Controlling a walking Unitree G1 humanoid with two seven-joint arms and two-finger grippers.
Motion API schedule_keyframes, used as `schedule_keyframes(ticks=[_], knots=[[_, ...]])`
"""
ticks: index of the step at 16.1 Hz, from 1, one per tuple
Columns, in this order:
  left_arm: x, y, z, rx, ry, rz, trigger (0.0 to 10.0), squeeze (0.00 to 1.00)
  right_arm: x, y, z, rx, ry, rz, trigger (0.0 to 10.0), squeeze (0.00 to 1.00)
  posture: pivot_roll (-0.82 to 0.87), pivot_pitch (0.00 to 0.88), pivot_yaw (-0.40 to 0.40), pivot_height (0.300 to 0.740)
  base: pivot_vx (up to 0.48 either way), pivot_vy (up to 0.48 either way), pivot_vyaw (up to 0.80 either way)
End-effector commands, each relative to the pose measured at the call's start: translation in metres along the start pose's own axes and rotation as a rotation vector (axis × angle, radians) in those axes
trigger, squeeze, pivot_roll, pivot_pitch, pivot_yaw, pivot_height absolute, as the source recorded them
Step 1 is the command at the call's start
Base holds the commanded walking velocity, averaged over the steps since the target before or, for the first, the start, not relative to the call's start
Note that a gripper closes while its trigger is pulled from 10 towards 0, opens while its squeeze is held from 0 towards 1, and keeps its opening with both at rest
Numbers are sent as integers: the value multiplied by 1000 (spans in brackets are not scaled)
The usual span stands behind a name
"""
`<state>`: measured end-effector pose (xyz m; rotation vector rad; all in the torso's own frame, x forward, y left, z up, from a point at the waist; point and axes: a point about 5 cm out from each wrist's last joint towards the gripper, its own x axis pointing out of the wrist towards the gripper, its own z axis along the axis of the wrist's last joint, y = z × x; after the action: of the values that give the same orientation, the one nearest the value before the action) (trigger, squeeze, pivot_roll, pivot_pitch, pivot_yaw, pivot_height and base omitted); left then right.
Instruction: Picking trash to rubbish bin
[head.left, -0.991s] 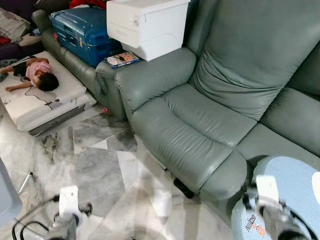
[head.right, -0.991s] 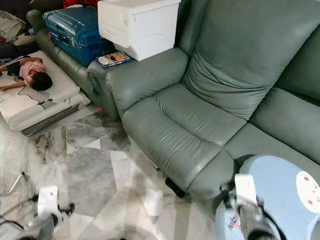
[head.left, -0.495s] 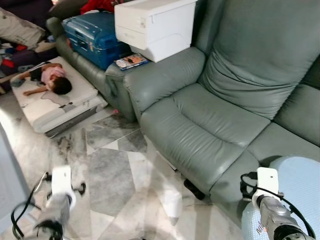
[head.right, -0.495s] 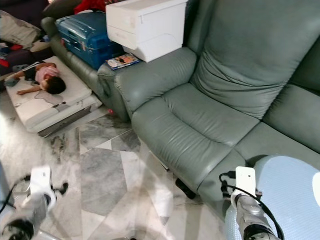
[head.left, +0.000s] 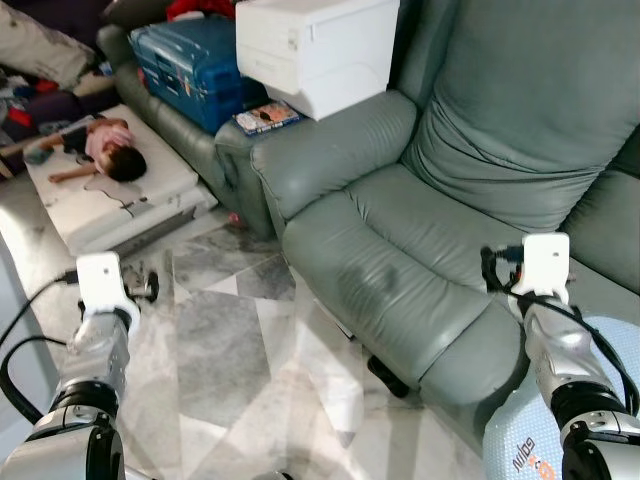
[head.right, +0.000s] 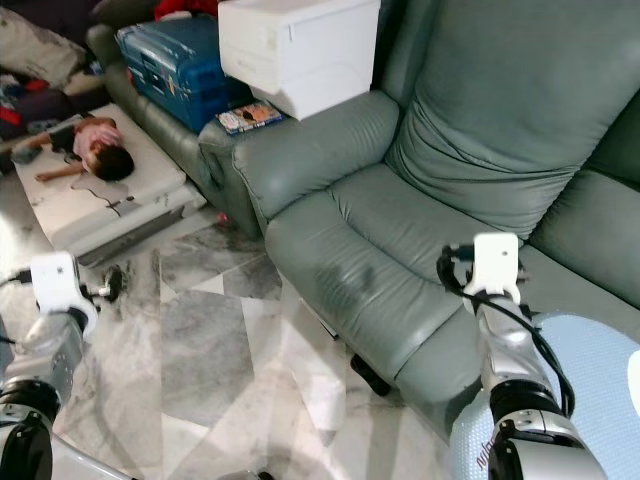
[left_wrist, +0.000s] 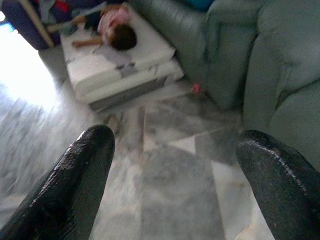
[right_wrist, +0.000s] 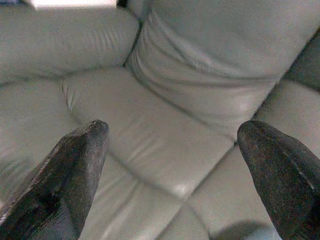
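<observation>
Both arms lifting higher than a second ago

Raising left gripper (left_wrist: 172, 175) over marble floor (head.left: 215, 345), right gripper (right_wrist: 175, 175) over grey-green recliner sofa (head.left: 400, 250); fingers spread wide on both, gripping nothing; trash and bin impossible to pick out.

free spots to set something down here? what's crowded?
Bare: the sofa seat between its armrest and back cushion; the marble floor in front. Crowded: the far armrest, carrying a white box and magazine, and the seat beyond it, holding a blue suitcase; a person lies on the floor mattress.
</observation>
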<state>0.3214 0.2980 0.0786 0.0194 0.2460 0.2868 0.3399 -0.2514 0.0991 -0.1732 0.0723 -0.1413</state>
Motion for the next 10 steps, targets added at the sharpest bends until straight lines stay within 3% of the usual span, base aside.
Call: schedule_keyframes(ticks=[1,3,5,7,8,9,10], knots=[[2,0,12,-14,-57,-5,10000,0,2,5,12,-5,-53,24,10000,0,96,58,18,740,0,0,0],[0,-6,42,15,-234,-18,10000,0,2,7,35,19,-144,17,10000,0,95,57,8,740,0,0,0],[-15,-12,70,12,-412,-13,10000,0,-7,10,53,44,-196,11,10000,0,92,49,6,740,0,0,0],[-43,-27,70,-4,-456,-82,10000,0,-33,19,62,66,-229,74,10000,0,95,21,9,740,0,0,0],[-50,-32,68,-4,-457,-106,10000,0,-40,21,62,67,-232,94,10000,0,94,19,9,740,0,0,0],[-72,-41,58,17,-443,-178,10000,0,-63,27,66,76,-225,136,10000,0,91,2,13,740,0,0,0],[-79,-43,54,26,-427,-193,10000,0,-69,27,67,80,-215,141,10000,0,88,0,14,740,0,0,0]])
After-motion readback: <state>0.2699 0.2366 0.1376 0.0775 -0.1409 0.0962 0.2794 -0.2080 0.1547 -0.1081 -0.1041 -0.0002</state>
